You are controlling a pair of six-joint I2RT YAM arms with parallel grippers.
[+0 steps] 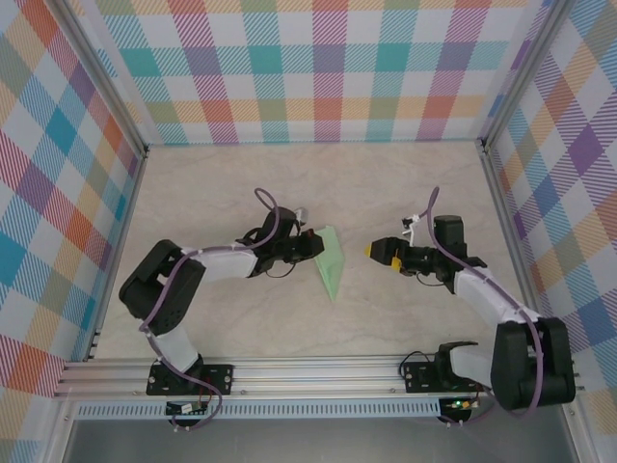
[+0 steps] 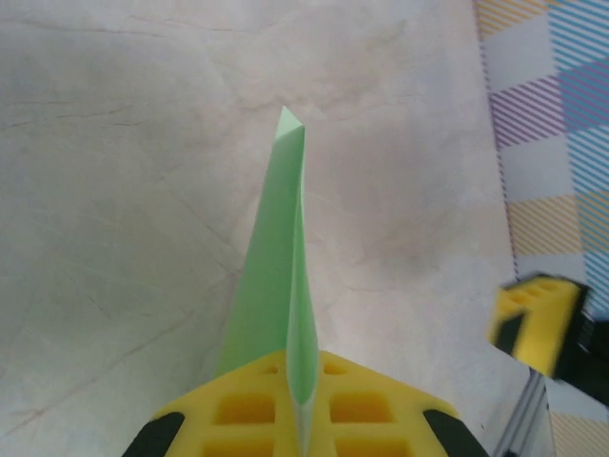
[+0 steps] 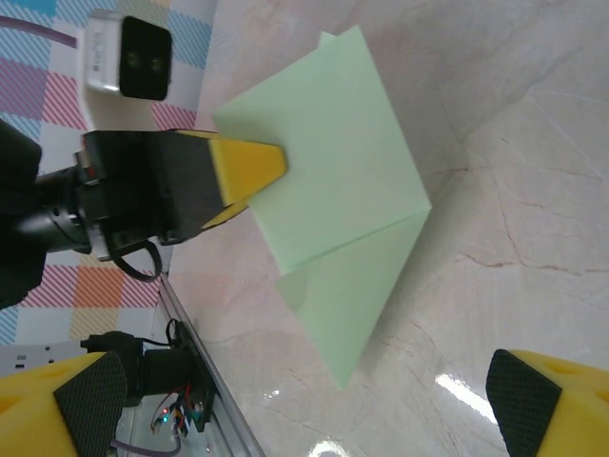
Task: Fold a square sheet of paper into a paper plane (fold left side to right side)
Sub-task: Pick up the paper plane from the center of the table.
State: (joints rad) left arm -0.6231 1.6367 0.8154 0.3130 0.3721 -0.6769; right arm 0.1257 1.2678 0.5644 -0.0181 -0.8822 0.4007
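Two claws: left claw (image 1: 312,244) pinches the green paper plane (image 1: 331,262); right claw (image 1: 381,254) spread wide nearby.

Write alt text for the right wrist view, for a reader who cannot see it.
The left pincer is shut on the edge of a folded, pointed green paper on a marble table. The right pincer stands wide open at the lower corners.

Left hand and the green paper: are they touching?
Touching. In the left wrist view, the green paper runs into the seam between the shut yellow fingers of the left hand, without gap.
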